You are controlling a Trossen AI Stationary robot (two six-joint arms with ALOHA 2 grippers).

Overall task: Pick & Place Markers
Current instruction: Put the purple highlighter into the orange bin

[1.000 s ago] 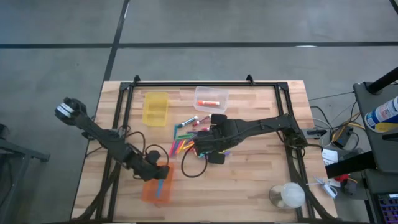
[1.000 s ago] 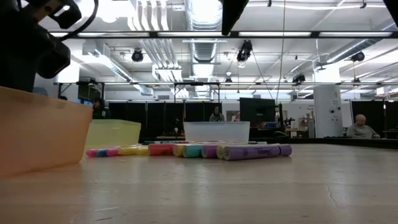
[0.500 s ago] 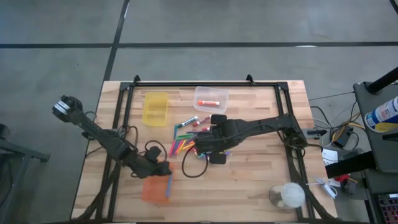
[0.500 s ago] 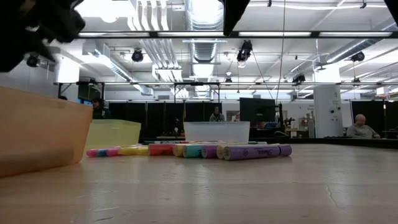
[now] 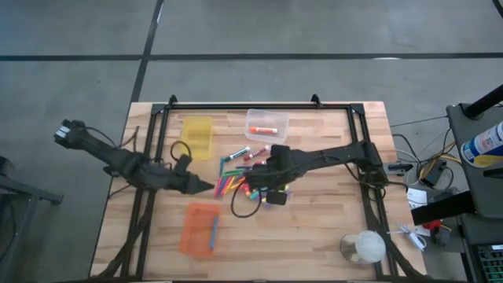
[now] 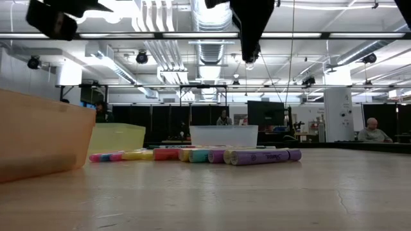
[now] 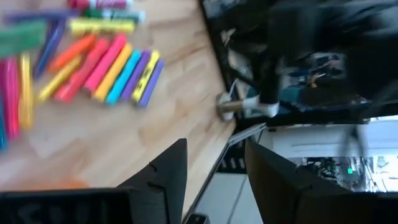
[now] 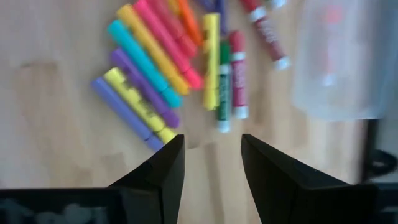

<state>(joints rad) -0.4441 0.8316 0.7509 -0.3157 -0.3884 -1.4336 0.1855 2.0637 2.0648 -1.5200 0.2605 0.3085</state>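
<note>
Several bright markers (image 5: 234, 178) lie loose on the wooden table's middle, side by side in a fan (image 8: 155, 56); the low view shows them as a row (image 6: 212, 154). My right gripper (image 5: 258, 182) hangs above the pile's right side, pointing down, open (image 8: 212, 165), with nothing between its fingers. My left gripper (image 5: 211, 187) is raised just left of the pile, slanting toward it, open and empty (image 7: 214, 180). One blue marker (image 5: 214, 233) lies in the orange bin.
The orange bin (image 5: 196, 229) stands near the front, a yellow bin (image 5: 196, 136) at the far left and a clear bin (image 5: 267, 123) holding a red-orange marker at the far middle. A black cable loops (image 5: 242, 206) by the pile. A white round object (image 5: 366, 247) sits front right.
My left gripper has risen out of the orange bin and swung toward the far edge and the marker pile, tipping up to a flatter slant. A blue marker stays in the bin. My right gripper has sunk a little toward the pile.
</note>
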